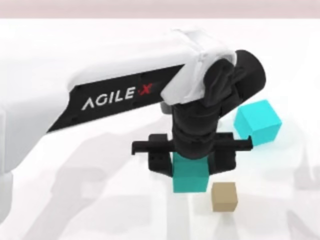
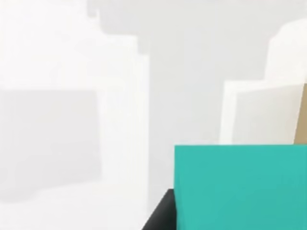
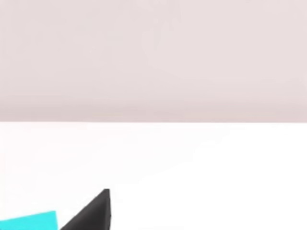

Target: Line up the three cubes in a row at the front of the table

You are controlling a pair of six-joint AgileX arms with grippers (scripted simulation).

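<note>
Progress looks partial, judging by how things lie now. In the top view the tan cube (image 1: 224,196) sits near the front of the table (image 1: 75,210), and the teal cube (image 1: 190,175) is just to its left, close but with a small gap showing. The cyan cube (image 1: 257,122) lies farther back and to the right, well out of any row, so at least that one is left to bring forward.

The left gripper (image 1: 191,159) stands directly over the teal cube, with a dark finger (image 1: 161,160) on either side of it. The fingers appear to flank the block closely, but I cannot tell whether they press on it or stand slightly off it, nor whether the cube rests on the table or hangs just above it.

The left wrist view fills in a little: the teal cube (image 2: 240,189) is large and close, with a dark finger (image 2: 160,215) at its edge and a sliver of the tan cube (image 2: 302,115) beyond. That confirms the two are neighbours, which the arm partly hides from above.

The right wrist view shows one thing the top view does not, a dark fingertip (image 3: 93,211) of the right gripper, along with a corner of the cyan cube (image 3: 29,221) nearby and the pale pink strip (image 3: 153,57) behind. The right arm itself is out of the top view, and how far its fingers are parted cannot be told.
</note>
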